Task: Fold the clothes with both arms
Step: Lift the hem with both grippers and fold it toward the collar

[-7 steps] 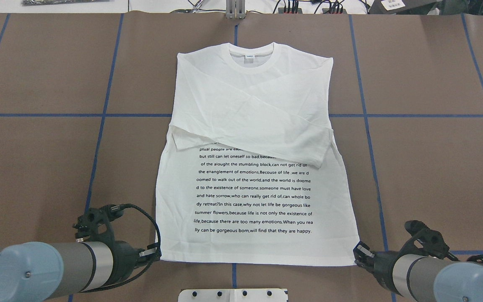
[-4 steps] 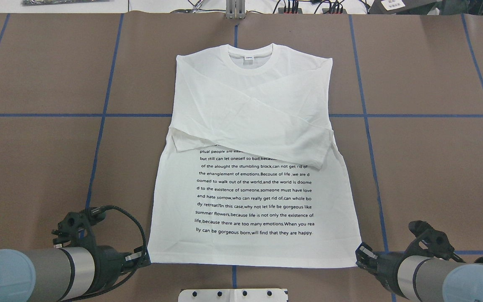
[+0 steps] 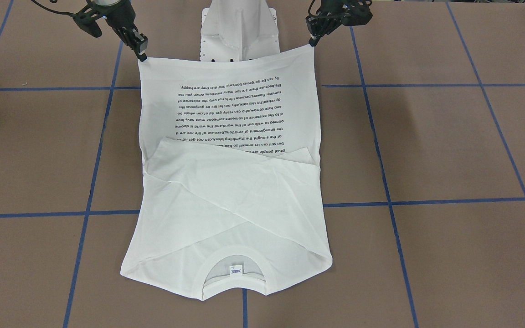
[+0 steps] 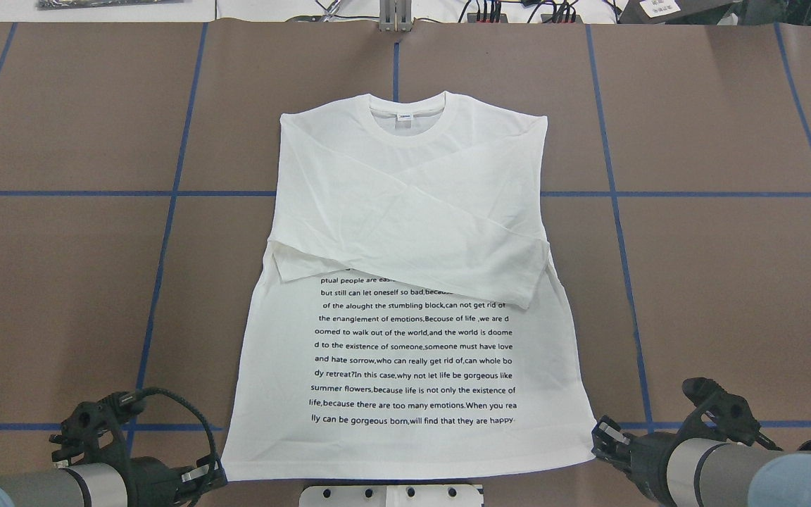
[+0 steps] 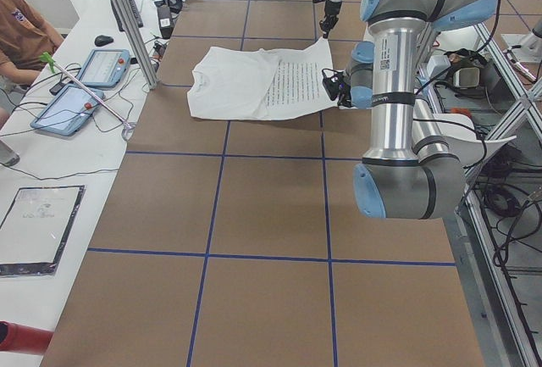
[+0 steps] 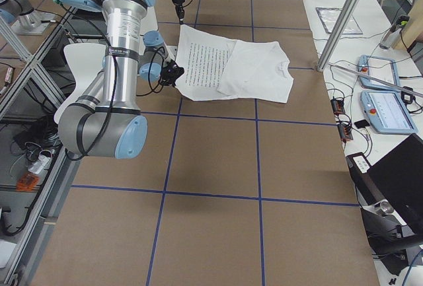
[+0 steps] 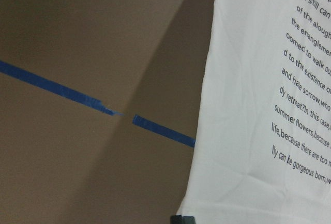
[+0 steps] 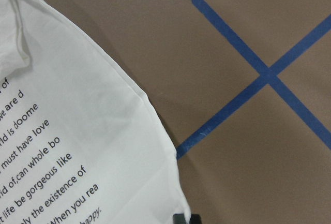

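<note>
We see the T-shirt point(image 4: 405, 225) as soft, matt white cloth, lightly creased, with a ribbed collar point(image 4: 412, 138) and flat black printed text point(image 4: 412, 359). The table cover point(image 4: 722, 296) looks like matt brown paper, crossed by smooth blue tape point(image 8: 243, 53). The left arm point(image 5: 393, 79) is satin metal with glossy light-blue caps. The left gripper point(image 3: 311, 43) and right gripper point(image 3: 142, 54) are matt black. The pedestal base point(image 3: 239, 27) is smooth white metal.

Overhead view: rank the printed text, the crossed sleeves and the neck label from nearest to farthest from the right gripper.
1. Printed text, low on the shirt, nearest the right gripper.
2. Crossed sleeves, mid-shirt.
3. Neck label, at the far end.
</note>
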Action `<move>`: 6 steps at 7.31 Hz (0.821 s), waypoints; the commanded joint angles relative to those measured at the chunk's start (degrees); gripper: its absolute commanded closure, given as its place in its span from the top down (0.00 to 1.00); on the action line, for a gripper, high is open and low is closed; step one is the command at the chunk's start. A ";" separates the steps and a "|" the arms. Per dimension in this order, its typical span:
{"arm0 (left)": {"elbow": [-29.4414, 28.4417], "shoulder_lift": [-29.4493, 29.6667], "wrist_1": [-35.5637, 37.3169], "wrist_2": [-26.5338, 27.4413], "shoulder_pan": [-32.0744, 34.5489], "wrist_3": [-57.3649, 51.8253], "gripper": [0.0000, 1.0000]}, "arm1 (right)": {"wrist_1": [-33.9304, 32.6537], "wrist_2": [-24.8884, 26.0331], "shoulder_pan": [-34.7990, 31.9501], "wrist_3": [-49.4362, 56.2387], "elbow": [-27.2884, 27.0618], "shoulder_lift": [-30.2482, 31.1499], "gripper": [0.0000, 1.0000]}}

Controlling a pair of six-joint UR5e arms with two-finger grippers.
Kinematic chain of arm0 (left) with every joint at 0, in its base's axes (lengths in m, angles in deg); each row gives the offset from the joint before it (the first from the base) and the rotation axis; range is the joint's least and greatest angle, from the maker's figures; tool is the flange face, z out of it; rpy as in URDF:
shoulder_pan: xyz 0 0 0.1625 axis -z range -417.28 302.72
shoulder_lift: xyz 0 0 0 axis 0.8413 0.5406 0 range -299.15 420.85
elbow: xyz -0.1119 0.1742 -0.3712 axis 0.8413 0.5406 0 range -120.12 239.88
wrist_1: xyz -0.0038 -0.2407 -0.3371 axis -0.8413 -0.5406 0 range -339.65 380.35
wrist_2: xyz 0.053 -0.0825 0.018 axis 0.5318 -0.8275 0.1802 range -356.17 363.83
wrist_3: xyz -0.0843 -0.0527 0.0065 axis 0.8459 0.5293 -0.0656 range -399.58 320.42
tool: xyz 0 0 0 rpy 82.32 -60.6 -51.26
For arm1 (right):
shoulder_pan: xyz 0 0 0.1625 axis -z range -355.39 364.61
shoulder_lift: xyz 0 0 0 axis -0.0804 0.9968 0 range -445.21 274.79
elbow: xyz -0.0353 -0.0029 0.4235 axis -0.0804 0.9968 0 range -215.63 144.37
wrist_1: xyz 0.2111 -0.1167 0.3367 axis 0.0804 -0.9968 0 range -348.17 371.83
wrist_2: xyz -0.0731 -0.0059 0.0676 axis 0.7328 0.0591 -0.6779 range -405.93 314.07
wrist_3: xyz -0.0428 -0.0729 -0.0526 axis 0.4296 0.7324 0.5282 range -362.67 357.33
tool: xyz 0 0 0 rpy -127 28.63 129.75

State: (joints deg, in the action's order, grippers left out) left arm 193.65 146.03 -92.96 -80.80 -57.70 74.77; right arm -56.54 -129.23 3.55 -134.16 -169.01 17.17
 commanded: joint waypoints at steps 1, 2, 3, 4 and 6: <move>2.27 0.33 0.10 0.60 -0.20 0.61 0.00 | 0.00 0.24 0.09 0.19 -0.65 -0.08 0.00; 2.99 2.25 0.19 0.60 1.03 -0.17 0.00 | 0.00 0.41 -1.82 0.10 -1.61 -0.08 0.00; 2.39 4.18 0.37 0.17 5.30 -3.49 0.00 | 0.00 0.33 -5.50 0.27 -2.41 -0.17 0.00; 1.68 7.68 1.24 0.16 9.44 -9.87 0.00 | 0.00 -0.46 -9.54 0.97 -3.11 -0.69 0.00; -5.67 16.99 5.98 0.08 18.48 -16.58 0.00 | -0.09 -7.11 -17.36 9.27 -0.41 -2.62 0.00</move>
State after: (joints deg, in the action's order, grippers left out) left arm 192.00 157.74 -89.13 -80.68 -44.64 62.74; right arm -56.56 -132.72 -9.00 -129.92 -171.03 15.71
